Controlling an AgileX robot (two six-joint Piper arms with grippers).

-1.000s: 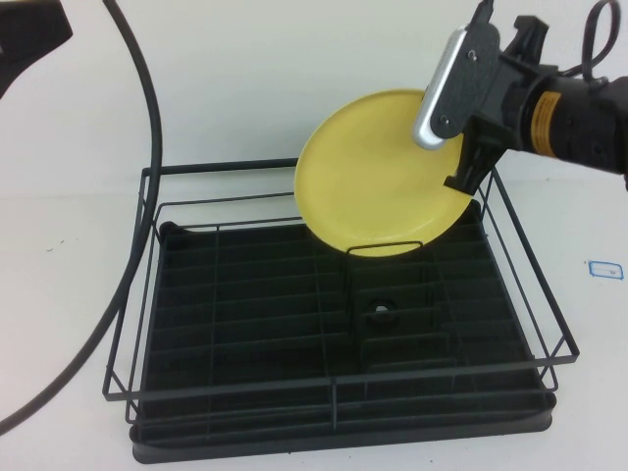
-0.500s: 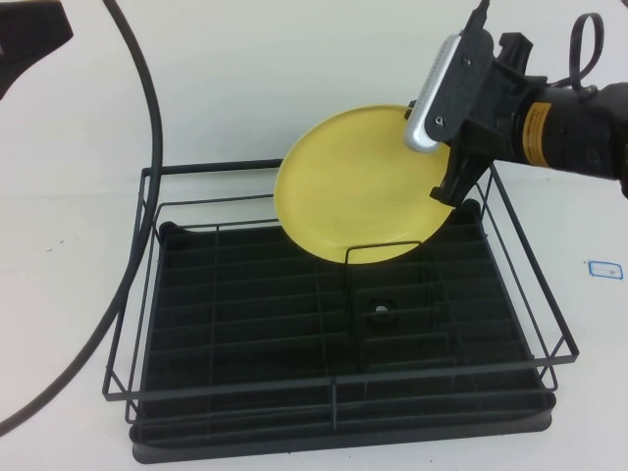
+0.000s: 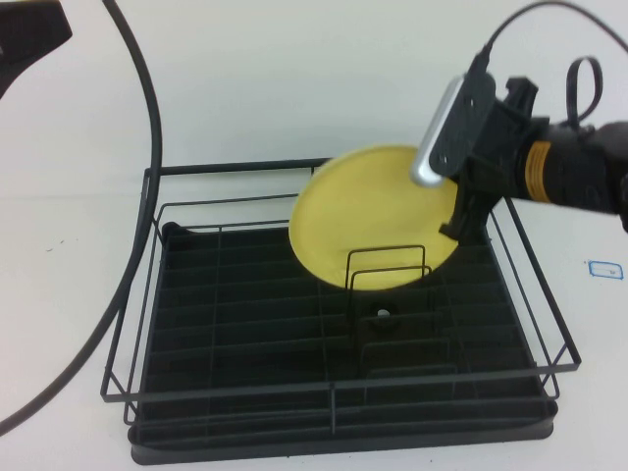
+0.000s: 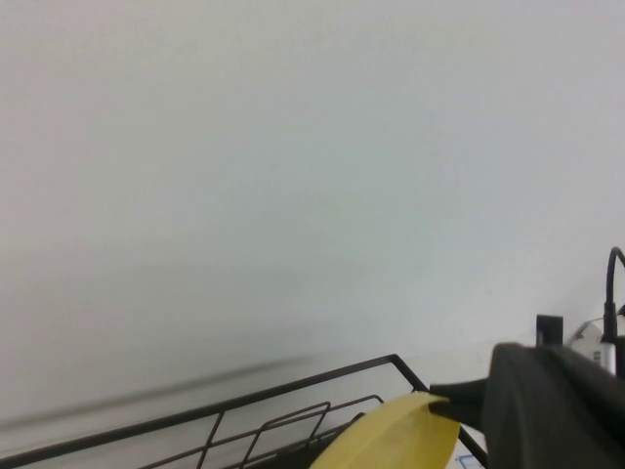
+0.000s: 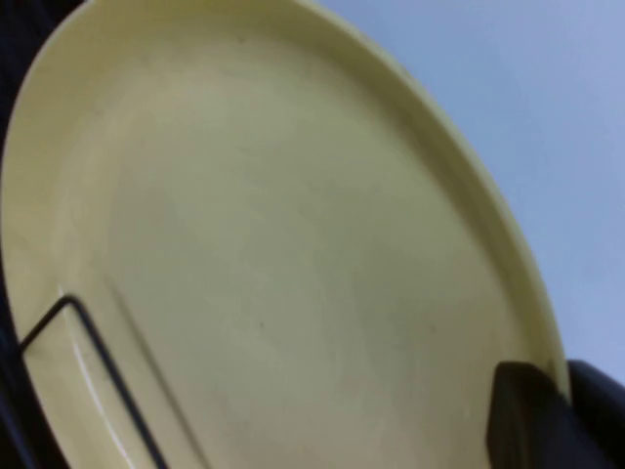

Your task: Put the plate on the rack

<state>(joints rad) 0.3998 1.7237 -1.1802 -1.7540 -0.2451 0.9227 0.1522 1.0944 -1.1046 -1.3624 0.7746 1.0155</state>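
The white surface carries the black wire rack, its ribbed tray base below and upright divider loops standing in its right half. The pale-yellow plate, tilted on edge, hangs over the rack's far right part with its lower rim dipping behind the rearmost divider loop. The right pincer is clamped on the plate's right rim, above the rack's right side. The left pincer is out of sight in the high view; only a black cable arcs across the left of the high view. To finish the step well, the plate probably wants lowering edge-first between two loops, kept parallel to them, until its rim meets the base, with release only once the wires bear it.
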